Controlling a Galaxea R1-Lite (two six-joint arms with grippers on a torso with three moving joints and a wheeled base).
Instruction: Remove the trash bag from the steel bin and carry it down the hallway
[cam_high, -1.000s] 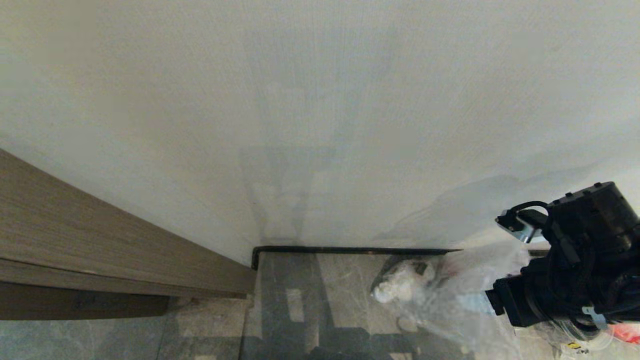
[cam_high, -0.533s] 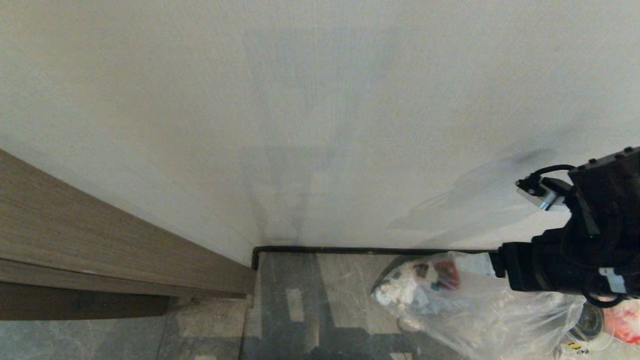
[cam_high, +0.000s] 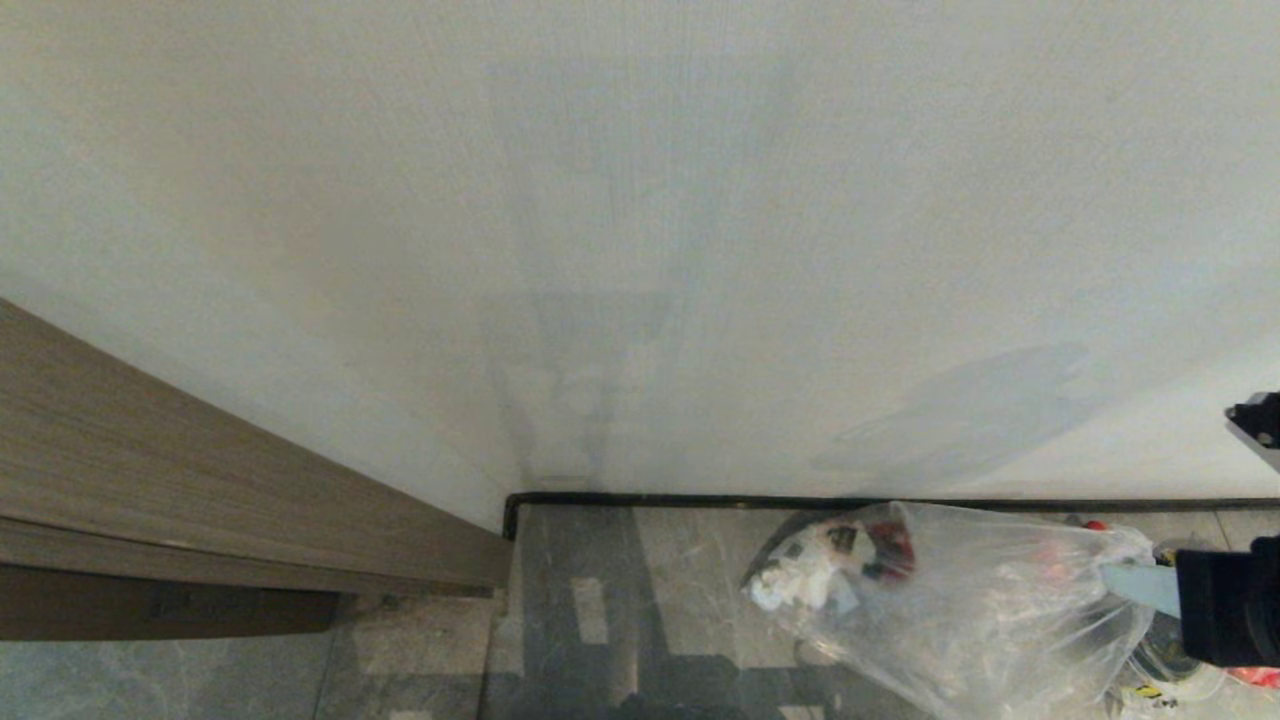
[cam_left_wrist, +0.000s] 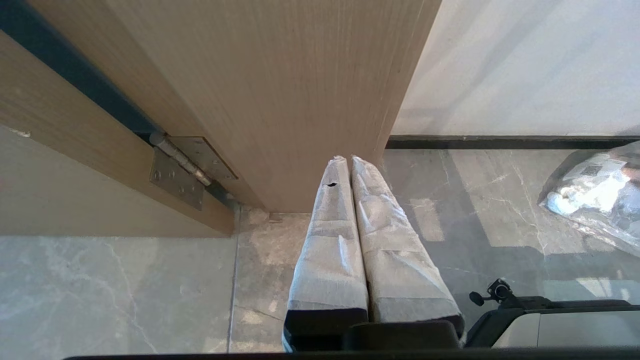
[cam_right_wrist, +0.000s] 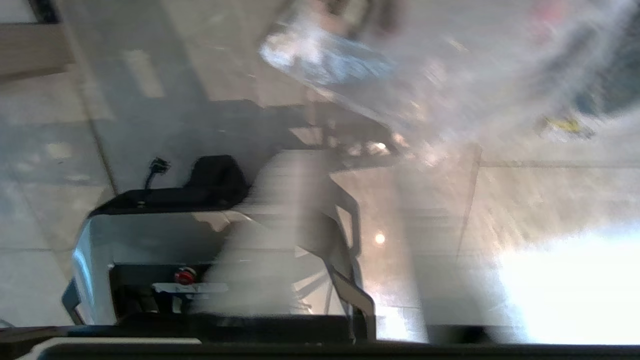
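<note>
Grey hallway (cam_high: 640, 620) tiles bear the trash bag (cam_high: 960, 610) of rubbish, right fingers (cam_high: 1140, 585) open; left fingers (cam_left_wrist: 350, 165) closed.

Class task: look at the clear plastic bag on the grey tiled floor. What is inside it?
Through the trash bag you can see white crumpled rubbish, dark scraps and something red, bunched at the end toward the door. The rest looks mostly empty; what lies beneath the pile is covered.
</note>
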